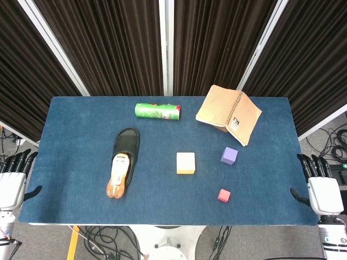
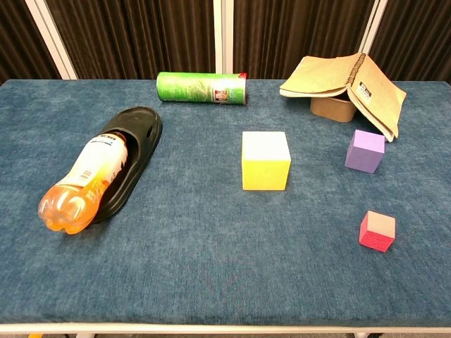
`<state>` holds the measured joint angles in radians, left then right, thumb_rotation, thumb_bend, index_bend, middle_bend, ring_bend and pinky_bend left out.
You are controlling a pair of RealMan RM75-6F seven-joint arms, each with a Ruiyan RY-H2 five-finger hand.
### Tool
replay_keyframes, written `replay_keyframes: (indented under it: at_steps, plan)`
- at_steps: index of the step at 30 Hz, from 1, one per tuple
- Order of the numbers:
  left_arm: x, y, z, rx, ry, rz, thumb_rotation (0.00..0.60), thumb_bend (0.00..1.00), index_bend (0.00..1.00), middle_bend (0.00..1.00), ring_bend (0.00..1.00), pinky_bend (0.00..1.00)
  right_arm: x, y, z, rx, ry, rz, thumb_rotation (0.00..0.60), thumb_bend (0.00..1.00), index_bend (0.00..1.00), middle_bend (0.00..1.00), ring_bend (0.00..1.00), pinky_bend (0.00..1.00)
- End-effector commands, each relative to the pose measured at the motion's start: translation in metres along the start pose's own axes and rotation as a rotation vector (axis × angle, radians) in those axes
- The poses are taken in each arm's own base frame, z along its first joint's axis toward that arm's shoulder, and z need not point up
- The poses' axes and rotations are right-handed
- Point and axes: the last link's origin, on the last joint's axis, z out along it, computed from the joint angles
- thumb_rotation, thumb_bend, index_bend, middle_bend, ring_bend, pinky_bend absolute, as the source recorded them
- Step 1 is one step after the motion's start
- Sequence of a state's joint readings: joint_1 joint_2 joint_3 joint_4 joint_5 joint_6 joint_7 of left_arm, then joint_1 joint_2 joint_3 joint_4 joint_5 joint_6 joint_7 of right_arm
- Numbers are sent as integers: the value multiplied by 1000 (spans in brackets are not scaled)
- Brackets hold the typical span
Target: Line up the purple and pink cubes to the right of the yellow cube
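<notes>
We see the yellow cube (image 1: pixel 185 163) near the middle of the blue table (image 1: pixel 70 141), with the purple cube (image 1: pixel 229 155) to its right and the smaller pink cube (image 1: pixel 224 195) nearer the front edge, all apart. Our left hand (image 1: pixel 12 181) and right hand (image 1: pixel 323 189) rest off the table's sides, fingers apart, holding nothing.

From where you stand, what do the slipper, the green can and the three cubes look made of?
The slipper looks like black rubber or foam: matte and softly moulded. The green can seems to be cardboard or metal under a glossy printed wrap; I cannot tell which. The yellow cube, purple cube and pink cube look like matte painted wood or foam, with paler top faces.
</notes>
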<state>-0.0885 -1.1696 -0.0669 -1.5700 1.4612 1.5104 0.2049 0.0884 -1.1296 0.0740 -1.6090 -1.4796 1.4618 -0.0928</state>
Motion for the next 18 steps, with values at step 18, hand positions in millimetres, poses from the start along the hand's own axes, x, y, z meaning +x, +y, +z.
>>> replay_keyframes:
  at_steps: [18]
  plan:
    - [2,2,-8,1,12,-11,600,0,169,200,146,166,8,-38,15,201,-61,138,600,119,5,157,0,0]
